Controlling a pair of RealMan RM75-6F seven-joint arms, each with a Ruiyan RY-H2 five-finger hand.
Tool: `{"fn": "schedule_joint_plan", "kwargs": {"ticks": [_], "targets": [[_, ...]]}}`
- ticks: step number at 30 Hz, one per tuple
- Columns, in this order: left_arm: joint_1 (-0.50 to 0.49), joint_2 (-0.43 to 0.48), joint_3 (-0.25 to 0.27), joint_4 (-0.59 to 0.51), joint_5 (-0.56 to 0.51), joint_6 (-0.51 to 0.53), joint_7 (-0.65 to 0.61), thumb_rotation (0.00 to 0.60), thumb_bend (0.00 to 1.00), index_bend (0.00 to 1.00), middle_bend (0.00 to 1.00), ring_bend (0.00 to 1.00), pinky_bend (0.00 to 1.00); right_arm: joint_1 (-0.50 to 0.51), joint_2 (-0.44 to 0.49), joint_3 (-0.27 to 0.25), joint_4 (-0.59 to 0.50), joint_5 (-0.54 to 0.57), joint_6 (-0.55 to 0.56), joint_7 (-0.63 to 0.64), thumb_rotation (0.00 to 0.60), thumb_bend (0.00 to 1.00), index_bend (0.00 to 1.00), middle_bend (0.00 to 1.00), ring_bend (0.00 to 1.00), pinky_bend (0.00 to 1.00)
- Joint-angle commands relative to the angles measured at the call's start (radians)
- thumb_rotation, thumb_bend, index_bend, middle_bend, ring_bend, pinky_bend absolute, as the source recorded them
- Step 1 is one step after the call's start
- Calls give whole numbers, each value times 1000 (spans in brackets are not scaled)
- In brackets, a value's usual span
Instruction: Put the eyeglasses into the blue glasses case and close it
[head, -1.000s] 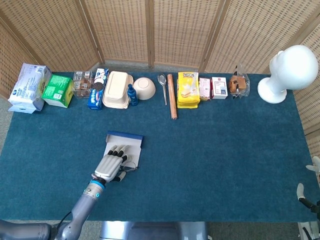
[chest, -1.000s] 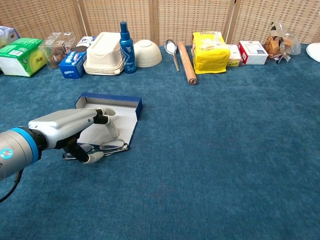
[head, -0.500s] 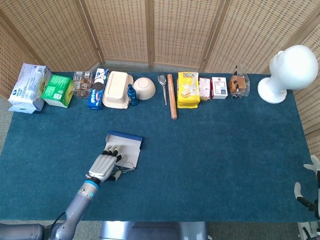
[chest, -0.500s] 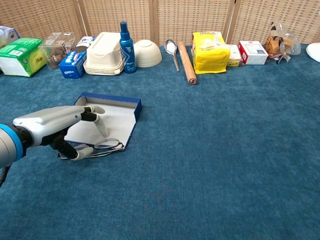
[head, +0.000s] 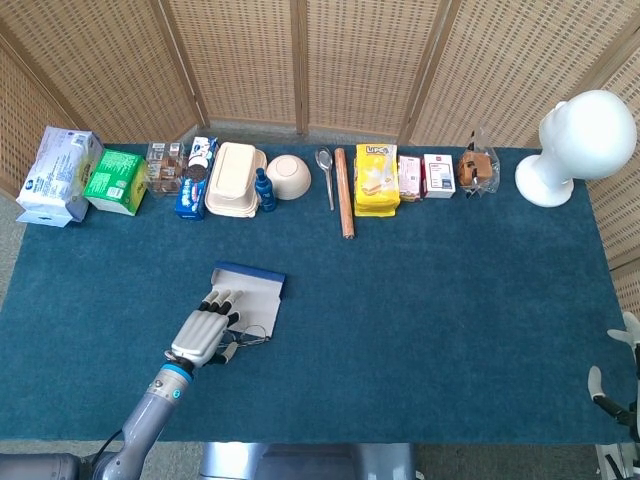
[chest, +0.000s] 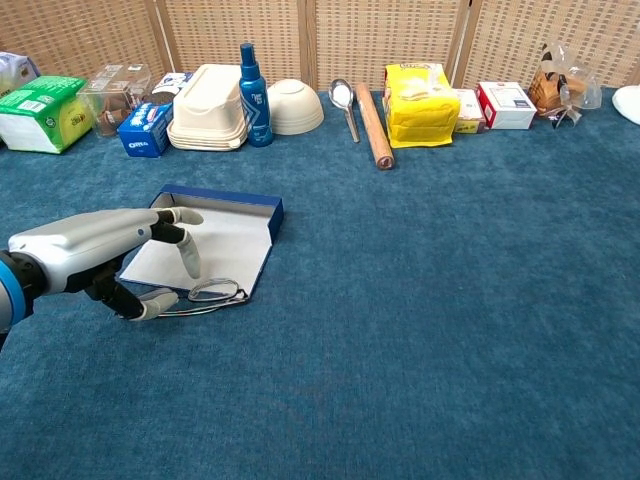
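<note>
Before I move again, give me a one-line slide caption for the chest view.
Left hand hovers by the eyeglasses lying on the near edge of the open blue glasses case, case not yet closed.

Left hand (chest: 95, 255) has drawn back toward the robot and to its left, away from the open blue glasses case (chest: 215, 240). The eyeglasses (chest: 205, 293), formerly partly beneath the fingers, have slid slightly left along the case's near edge.

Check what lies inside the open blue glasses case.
The blue glasses case shows bare pale lining; the eyeglasses lie at its near edge. The left hand covers the case's left part.
</note>
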Motion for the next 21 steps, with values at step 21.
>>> {"fn": "schedule_joint_plan", "kwargs": {"ticks": [21], "targets": [[15,-40,20,20,-9,36,49,600,392,371,53,0,0,-12,3,-1,15,-3,10,42,600,428,62,273,119,165]]}}
